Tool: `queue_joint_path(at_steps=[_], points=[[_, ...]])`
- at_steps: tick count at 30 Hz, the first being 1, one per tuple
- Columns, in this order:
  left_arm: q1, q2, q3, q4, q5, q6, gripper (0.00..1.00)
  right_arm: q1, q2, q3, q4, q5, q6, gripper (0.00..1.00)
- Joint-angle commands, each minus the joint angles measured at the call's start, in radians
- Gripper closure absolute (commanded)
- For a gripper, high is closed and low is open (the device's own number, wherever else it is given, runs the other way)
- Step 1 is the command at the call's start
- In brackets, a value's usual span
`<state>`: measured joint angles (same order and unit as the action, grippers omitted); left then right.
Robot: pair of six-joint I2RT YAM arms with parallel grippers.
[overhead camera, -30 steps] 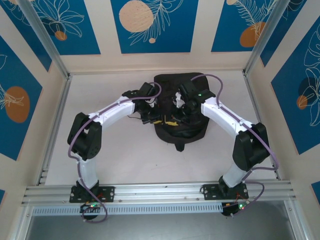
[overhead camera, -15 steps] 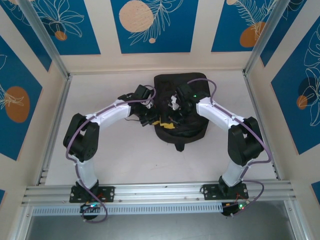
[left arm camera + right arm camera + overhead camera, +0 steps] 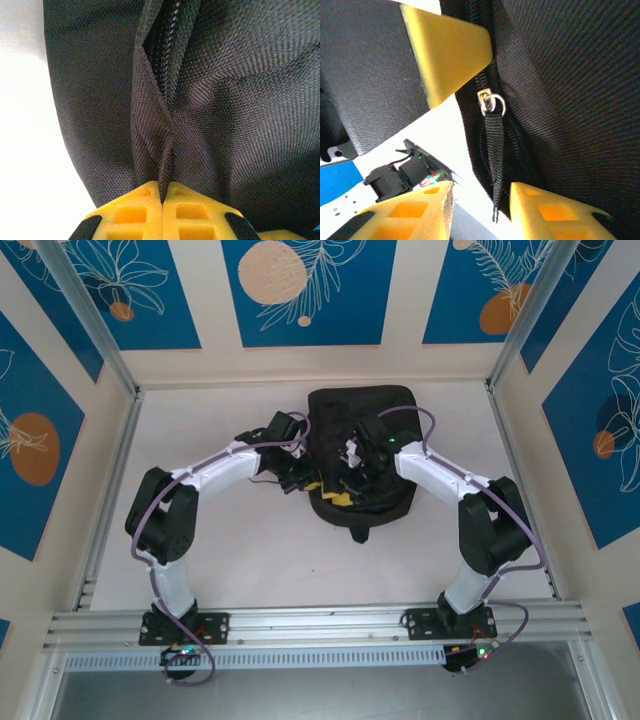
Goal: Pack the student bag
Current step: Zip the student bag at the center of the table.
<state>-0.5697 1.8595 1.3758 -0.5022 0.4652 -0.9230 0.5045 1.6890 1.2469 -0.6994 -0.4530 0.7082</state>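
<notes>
The student bag (image 3: 362,410), a soft black backpack, lies in the middle of the table. My left gripper (image 3: 312,483) is at its left edge. In the left wrist view, that gripper (image 3: 163,192) is shut on a fold of the bag's fabric (image 3: 240,100) just below a zipper line (image 3: 172,30). My right gripper (image 3: 352,472) hovers over the bag's near half. In the right wrist view it (image 3: 481,200) is open, with a zipper pull strap (image 3: 495,150) hanging between its fingers from a metal ring (image 3: 493,104). No finger touches the strap.
A yellow finger of the left gripper (image 3: 447,55) shows close above the zipper ring. White tabletop (image 3: 250,550) lies in front of the bag. Aluminium frame posts (image 3: 100,340) and patterned walls enclose the table on three sides.
The right gripper has slid toward the near part of the bag. The left arm shifted slightly left and has kept its grip on the bag's edge.
</notes>
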Motion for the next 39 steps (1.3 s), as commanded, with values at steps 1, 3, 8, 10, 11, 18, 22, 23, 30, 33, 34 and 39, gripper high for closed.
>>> queue_joint_path(at_steps=[1,3,8,10,11,18,22,23,30,33,34,39], points=[[0.011,-0.035,-0.010,0.019,0.005,-0.014,1.00,0.011,0.022,-0.030,0.041,-0.112,0.052,0.71],[0.012,-0.039,-0.016,0.020,0.002,-0.016,1.00,0.011,0.028,-0.032,0.053,-0.133,0.067,0.79],[0.013,-0.047,-0.026,0.026,0.002,-0.015,1.00,0.011,0.025,-0.043,0.047,-0.141,0.063,0.97],[0.015,-0.049,-0.026,0.018,-0.005,-0.005,1.00,0.009,0.013,-0.052,0.040,-0.130,0.062,1.00],[0.017,-0.050,-0.029,0.014,-0.009,-0.001,1.00,0.008,0.006,-0.056,0.036,-0.129,0.060,1.00],[0.067,-0.069,-0.046,-0.025,-0.060,0.042,1.00,0.012,-0.073,-0.102,-0.045,-0.135,-0.012,1.00],[0.098,-0.068,-0.018,-0.064,-0.095,0.087,1.00,0.011,-0.141,-0.172,-0.083,-0.142,-0.040,1.00],[0.101,-0.065,-0.006,-0.073,-0.106,0.098,1.00,0.011,-0.159,-0.189,-0.092,-0.142,-0.046,1.00],[0.134,-0.032,0.094,-0.150,-0.168,0.188,1.00,-0.026,-0.277,-0.256,-0.217,-0.069,-0.103,1.00],[0.157,-0.009,0.159,-0.205,-0.215,0.238,1.00,-0.081,-0.332,-0.259,-0.280,0.038,-0.111,1.00],[0.167,-0.001,0.181,-0.223,-0.239,0.251,1.00,-0.100,-0.355,-0.259,-0.291,0.082,-0.106,1.00],[0.189,0.107,0.372,-0.326,-0.305,0.339,1.00,-0.087,-0.351,-0.257,-0.186,0.062,-0.050,1.00]])
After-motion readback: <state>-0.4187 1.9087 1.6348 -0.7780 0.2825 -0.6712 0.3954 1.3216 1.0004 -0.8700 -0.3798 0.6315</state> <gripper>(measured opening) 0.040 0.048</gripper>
